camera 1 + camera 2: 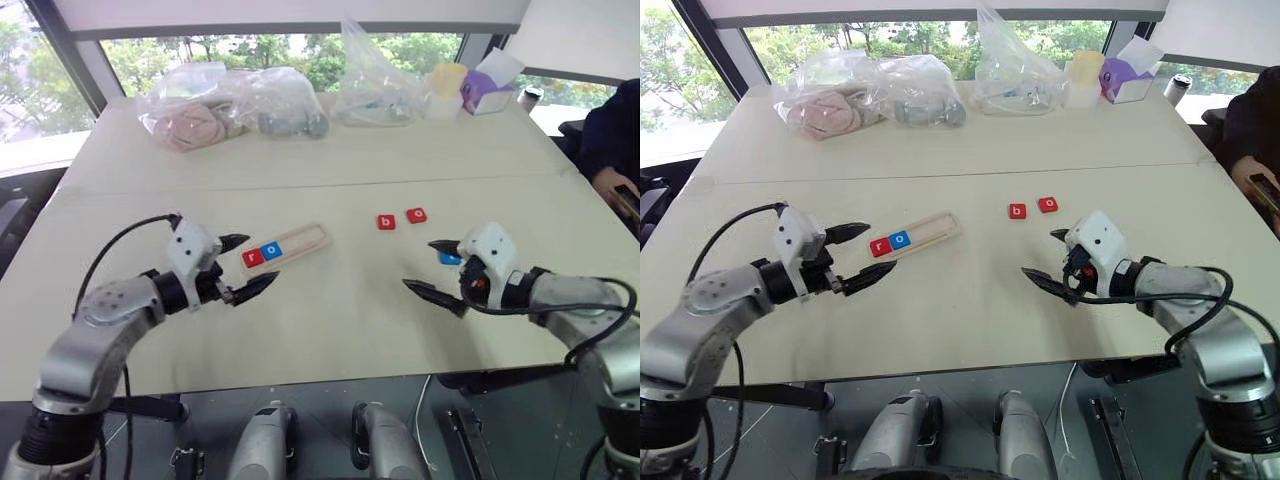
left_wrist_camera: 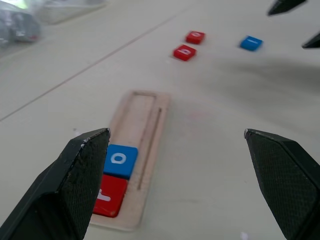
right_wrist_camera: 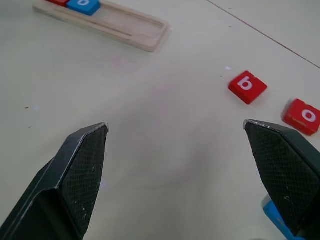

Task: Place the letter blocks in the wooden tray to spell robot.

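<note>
The wooden tray [image 1: 310, 238] lies left of the table's middle. A red "r" block [image 1: 253, 258] and a blue "o" block [image 1: 271, 250] sit side by side at its near left end. A red "b" block [image 1: 386, 222] and a red "o" block [image 1: 416, 215] lie loose on the table to the right. A blue block [image 2: 250, 43] rests nearer my right gripper [image 1: 417, 263], partly hidden behind it. That gripper hovers open above the table. My left gripper [image 1: 262, 257] is open too, held over the tray's filled end and holding nothing.
Clear plastic bags [image 1: 230, 105] with items, a yellow cup [image 1: 447, 85] and a purple box [image 1: 485, 90] stand along the far edge. A person's arm [image 1: 610, 150] shows at the right edge of the table. A seam crosses the tabletop behind the blocks.
</note>
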